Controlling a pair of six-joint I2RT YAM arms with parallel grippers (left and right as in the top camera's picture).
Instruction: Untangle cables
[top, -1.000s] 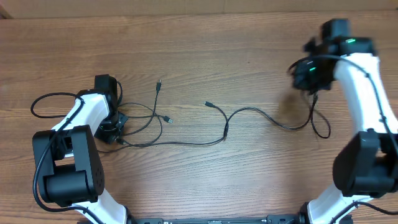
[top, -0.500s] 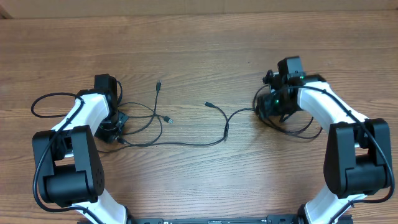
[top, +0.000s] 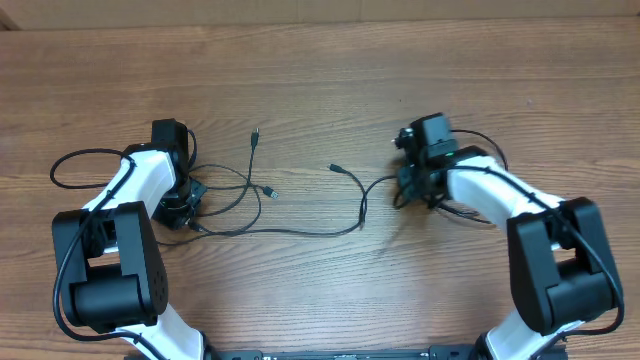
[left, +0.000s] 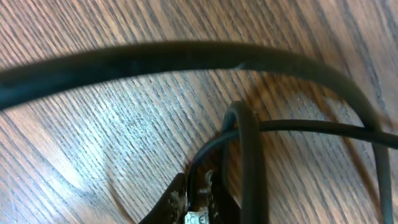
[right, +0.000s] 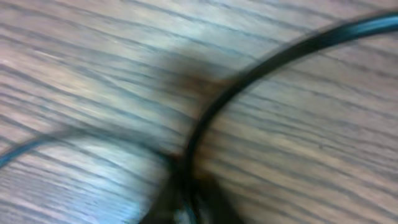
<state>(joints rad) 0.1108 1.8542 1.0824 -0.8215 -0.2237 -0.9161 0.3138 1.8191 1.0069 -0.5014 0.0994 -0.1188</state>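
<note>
Thin black cables (top: 300, 231) lie in loose loops across the wooden table, with small plug ends at the middle (top: 256, 133), (top: 272, 192), (top: 333, 167). My left gripper (top: 188, 208) rests low on the tangled loops at the left. In the left wrist view its jaws (left: 202, 202) are shut on a thin cable (left: 249, 143). My right gripper (top: 408, 188) is at the centre right, low over the table. In the blurred right wrist view its jaws (right: 183, 205) are closed on a cable (right: 249, 74) that curves away up to the right. Slack cable (top: 470, 213) loops under the right arm.
The left arm's own thicker black wire (top: 70, 165) loops out over the table at the far left. The table's back edge (top: 320, 24) runs along the top of the overhead view. Both white arm bases stand at the front corners.
My right arm has moved a short way left and toward the front, dragging its cable end along; that cable's slack now bunches under the arm. The left arm has not moved.
</note>
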